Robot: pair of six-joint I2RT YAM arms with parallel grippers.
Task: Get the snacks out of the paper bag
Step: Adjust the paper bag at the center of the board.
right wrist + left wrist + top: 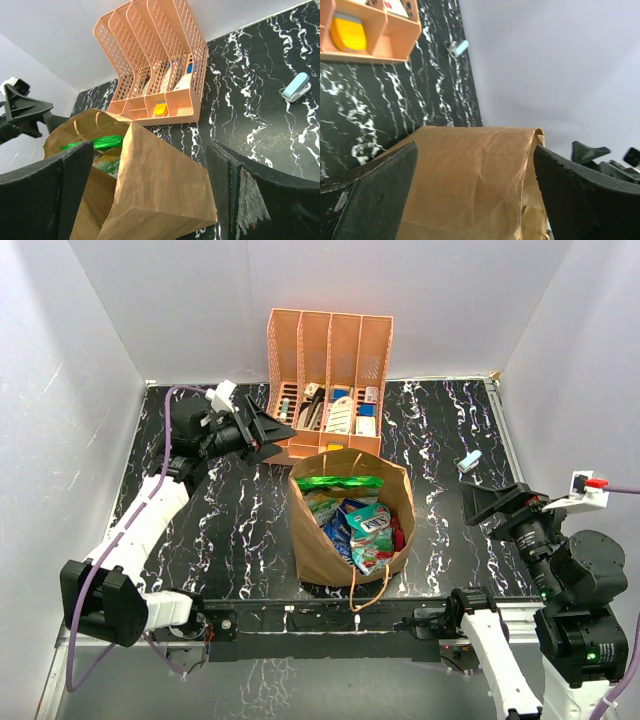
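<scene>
Left gripper (278,435) is held at 10 o'clock of paper bag (345,540), jaws spread wide, nothing gripped; judged poised to brace bag's wall. Bag is stood at table centre, mouth kept open upward so contents can be reached. Snacks (358,520) are packed inside, none taken out yet; green packet (340,483) is laid across mouth at 12 o'clock. Right gripper (480,508) is held at 3 o'clock, jaws likewise spread, empty. Packets are shown by top and right wrist views only; left wrist view is taken up by plain bag wall only at lower middle.
</scene>
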